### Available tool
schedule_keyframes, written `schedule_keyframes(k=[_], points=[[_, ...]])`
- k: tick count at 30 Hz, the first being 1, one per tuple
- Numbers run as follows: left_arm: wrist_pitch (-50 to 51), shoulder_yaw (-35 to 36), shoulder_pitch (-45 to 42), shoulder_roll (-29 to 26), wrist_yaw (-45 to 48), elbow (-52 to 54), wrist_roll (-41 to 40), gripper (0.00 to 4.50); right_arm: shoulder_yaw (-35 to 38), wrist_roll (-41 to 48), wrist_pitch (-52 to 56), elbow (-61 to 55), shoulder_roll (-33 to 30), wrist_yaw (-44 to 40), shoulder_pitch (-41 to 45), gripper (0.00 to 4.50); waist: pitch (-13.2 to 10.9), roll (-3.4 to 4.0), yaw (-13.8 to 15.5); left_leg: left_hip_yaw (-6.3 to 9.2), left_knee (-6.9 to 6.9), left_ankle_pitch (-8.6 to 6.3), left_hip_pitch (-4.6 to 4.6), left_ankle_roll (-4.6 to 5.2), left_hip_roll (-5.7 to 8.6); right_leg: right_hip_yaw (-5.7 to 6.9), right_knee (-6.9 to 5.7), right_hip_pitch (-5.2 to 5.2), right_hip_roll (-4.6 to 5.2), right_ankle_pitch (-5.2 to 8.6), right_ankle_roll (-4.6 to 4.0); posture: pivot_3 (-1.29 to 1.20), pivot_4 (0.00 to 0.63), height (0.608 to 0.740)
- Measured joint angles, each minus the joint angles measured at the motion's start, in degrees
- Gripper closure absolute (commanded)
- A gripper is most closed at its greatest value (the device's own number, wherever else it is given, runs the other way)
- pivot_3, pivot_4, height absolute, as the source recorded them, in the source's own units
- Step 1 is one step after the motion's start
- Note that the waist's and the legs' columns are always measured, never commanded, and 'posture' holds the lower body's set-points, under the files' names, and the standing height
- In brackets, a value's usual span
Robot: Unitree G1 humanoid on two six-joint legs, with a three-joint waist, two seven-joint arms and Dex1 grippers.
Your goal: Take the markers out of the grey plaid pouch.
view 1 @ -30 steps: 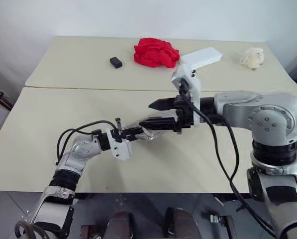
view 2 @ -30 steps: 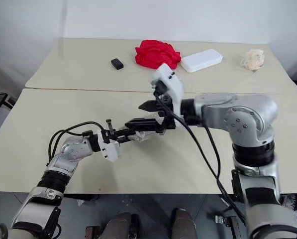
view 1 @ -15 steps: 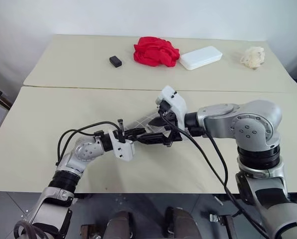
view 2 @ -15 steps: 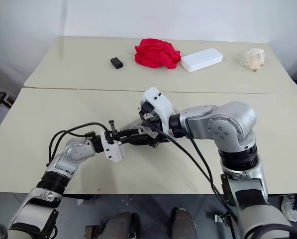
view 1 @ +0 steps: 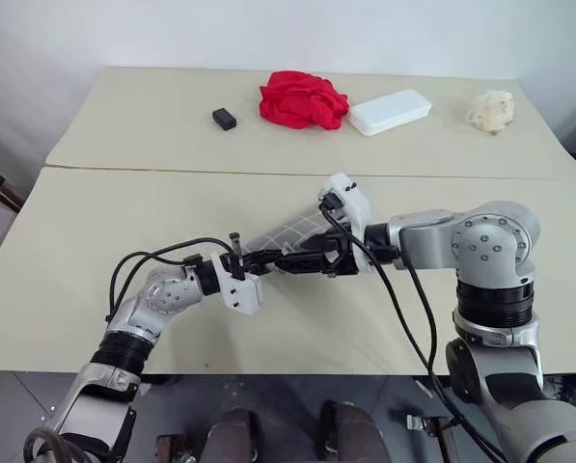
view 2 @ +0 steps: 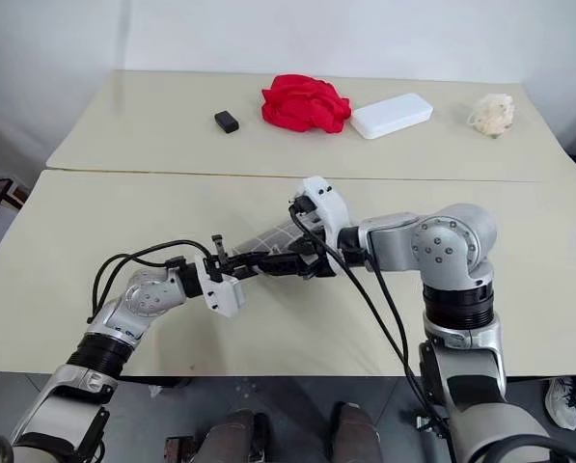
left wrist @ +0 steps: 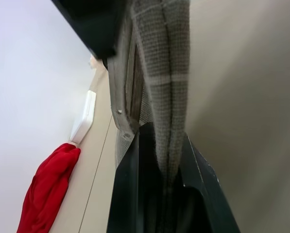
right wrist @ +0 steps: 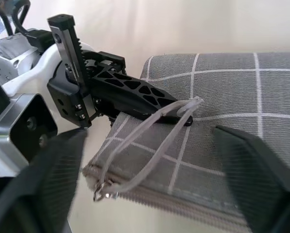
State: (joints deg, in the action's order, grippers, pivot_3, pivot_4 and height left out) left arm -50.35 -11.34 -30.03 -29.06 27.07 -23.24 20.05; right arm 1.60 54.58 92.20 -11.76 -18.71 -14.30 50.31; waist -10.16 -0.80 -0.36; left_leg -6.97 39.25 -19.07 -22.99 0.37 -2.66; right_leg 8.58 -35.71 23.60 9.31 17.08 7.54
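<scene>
The grey plaid pouch (view 1: 293, 231) hangs a little above the near table, tilted, with its zipper edge (right wrist: 183, 206) toward my right wrist camera. My left gripper (view 1: 266, 258) is shut on the pouch's near corner; the left wrist view shows its black fingers (left wrist: 135, 194) pinching the folded fabric (left wrist: 164, 73). My right gripper (view 1: 303, 262) is open at that same end, one finger (right wrist: 52, 170) on each side of the zipper edge. A clear loop (right wrist: 149, 126) hangs from the zipper pull (right wrist: 102, 194). The markers are hidden.
On the far table lie a small black block (view 1: 224, 119), a red cloth (view 1: 302, 99), a white box (view 1: 391, 111) and a crumpled pale lump (view 1: 490, 110). A seam (view 1: 172, 172) divides the two tables.
My right gripper has come down from above the pouch to its zipper end and rolled over. The left gripper has kept still, holding the pouch.
</scene>
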Motion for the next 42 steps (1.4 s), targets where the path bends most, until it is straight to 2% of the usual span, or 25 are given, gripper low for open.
schedule_keyframes(k=[9, 10, 15, 19, 22, 25, 29, 31, 36, 42], points=[[0.9, -0.3, 0.3, -0.6, -0.3, 0.2, 0.0, 4.50, 2.3, 0.0, 0.0, 0.6, 2.8, 1.0, 0.0, 4.37, 0.0, 0.00, 0.0, -0.01, 0.00, 0.00, 0.00, 0.00, 0.00, 0.00, 0.00, 0.00, 0.00, 0.00, 0.00, 0.00, 0.150, 0.740], [1.0, -0.3, 0.3, -0.6, -0.3, 0.3, -0.1, 4.50, 2.8, 0.0, 0.0, 0.6, 2.9, 0.9, 0.0, 4.48, 0.0, 0.00, 0.0, 0.00, 0.00, 0.00, 0.00, 0.00, 0.00, 0.00, 0.00, 0.00, 0.00, 0.00, 0.00, 0.00, 0.150, 0.740], [2.5, -0.2, 0.9, -0.6, 0.4, 0.3, -3.6, 4.50, 6.4, 0.2, -2.4, 0.5, 2.6, -1.7, 0.0, 4.48, 0.0, 0.00, 0.0, 0.00, 0.00, 0.00, -0.01, 0.00, 0.00, 0.00, 0.00, 0.00, 0.00, 0.00, 0.00, 0.00, 0.150, 0.740], [8.5, 0.2, 2.1, 0.7, 8.2, 2.0, -20.0, 4.50, 10.1, 0.6, -8.5, 0.5, -0.1, -5.3, 0.0, 4.48, 0.0, 0.00, 0.0, 0.04, 0.00, 0.00, -0.02, 0.00, -0.01, 0.00, 0.00, 0.00, 0.01, 0.00, 0.00, 0.00, 0.150, 0.740], [22.5, 1.0, 5.0, 0.7, 19.2, 9.3, -37.5, 4.50, 10.9, 0.5, -12.5, 0.7, -4.6, -8.7, -0.5, 4.48, 0.0, 0.01, -0.2, 0.06, 0.00, 0.00, -0.01, 0.00, -0.01, -0.01, 0.00, 0.00, 0.00, 0.00, 0.00, 0.00, 0.150, 0.740], [34.7, 2.6, 7.5, -2.6, 26.6, 14.7, -48.3, 4.50, 12.2, -0.8, -16.1, 2.2, -8.8, -11.0, -1.8, 4.48, 0.0, 0.01, -0.5, 0.04, 0.00, 0.01, -0.01, -0.02, -0.01, -0.01, 0.01, 0.00, -0.01, 0.00, 0.00, 0.00, 0.150, 0.740], [56.7, 5.5, 9.4, -8.4, 31.5, 23.2, -62.8, 4.50, 12.3, -4.4, -22.5, 5.6, -12.2, -12.7, -2.0, 4.48, 0.0, 0.05, -1.2, 0.05, -0.01, 0.05, 0.01, -0.07, -0.02, -0.06, 0.00, -0.01, -0.03, 0.00, 0.00, 0.00, 0.150, 0.740], [63.4, 7.5, 9.6, -9.1, 32.2, 25.0, -66.4, 4.50, 12.3, -6.1, -25.4, 6.6, -14.1, -14.0, -2.7, 4.48, 0.0, 0.06, -1.1, 0.05, -0.02, 0.06, 0.01, -0.07, -0.01, -0.05, 0.01, -0.01, -0.04, 0.00, 0.00, 0.00, 0.150, 0.740], [71.2, 10.6, 10.0, -9.1, 32.9, 25.1, -69.0, 4.50, 11.0, -8.9, -31.3, 6.5, -20.3, -20.7, -8.8, 4.48, 0.0, 0.05, -0.8, 0.05, -0.02, 0.05, 0.00, -0.07, 0.02, -0.05, 0.07, -0.02, -0.05, 0.00, 0.00, 0.00, 0.150, 0.740], [77.9, 11.5, 10.2, -8.4, 33.6, 25.1, -70.1, 4.50, 10.6, -9.4, -37.4, 7.3, -23.2, -27.3, -14.9, 4.48, 0.0, 0.06, -0.9, 0.02, -0.02, 0.06, 0.01, -0.09, 0.00, -0.07, 0.06, -0.02, -0.07, 0.00, 0.00, 0.00, 0.150, 0.740]])
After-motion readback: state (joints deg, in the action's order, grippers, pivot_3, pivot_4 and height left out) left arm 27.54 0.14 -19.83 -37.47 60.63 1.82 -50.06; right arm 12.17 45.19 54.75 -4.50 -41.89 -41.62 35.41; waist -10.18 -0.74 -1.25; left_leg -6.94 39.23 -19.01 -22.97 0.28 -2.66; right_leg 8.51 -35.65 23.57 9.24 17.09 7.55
